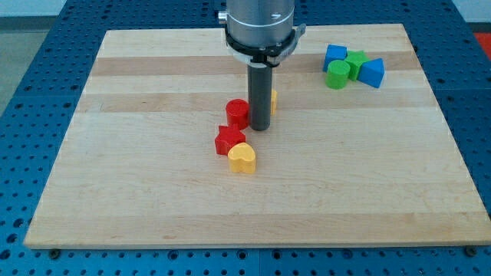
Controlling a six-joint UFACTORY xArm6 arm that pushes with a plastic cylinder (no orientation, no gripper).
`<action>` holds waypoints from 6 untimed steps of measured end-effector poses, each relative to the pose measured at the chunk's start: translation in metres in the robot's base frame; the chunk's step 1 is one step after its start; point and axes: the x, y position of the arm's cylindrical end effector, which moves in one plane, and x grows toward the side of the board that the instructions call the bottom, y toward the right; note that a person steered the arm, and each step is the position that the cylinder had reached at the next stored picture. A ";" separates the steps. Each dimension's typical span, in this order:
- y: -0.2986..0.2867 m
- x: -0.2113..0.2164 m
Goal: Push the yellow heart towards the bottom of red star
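The yellow heart (242,158) lies near the middle of the board, touching the lower right side of the red star (229,140). A red cylinder (238,113) stands just above the star. My tip (259,128) is down on the board right of the red cylinder and above the heart, a short gap from the star. A yellow block (273,100) is mostly hidden behind the rod; its shape cannot be made out.
At the view's top right sits a cluster: a blue block (334,54), a green cylinder (337,74), a green block (356,62) and a blue triangular block (372,73). The wooden board (153,192) lies on a blue perforated table.
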 end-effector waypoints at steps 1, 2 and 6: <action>0.006 0.027; 0.007 0.066; -0.083 0.092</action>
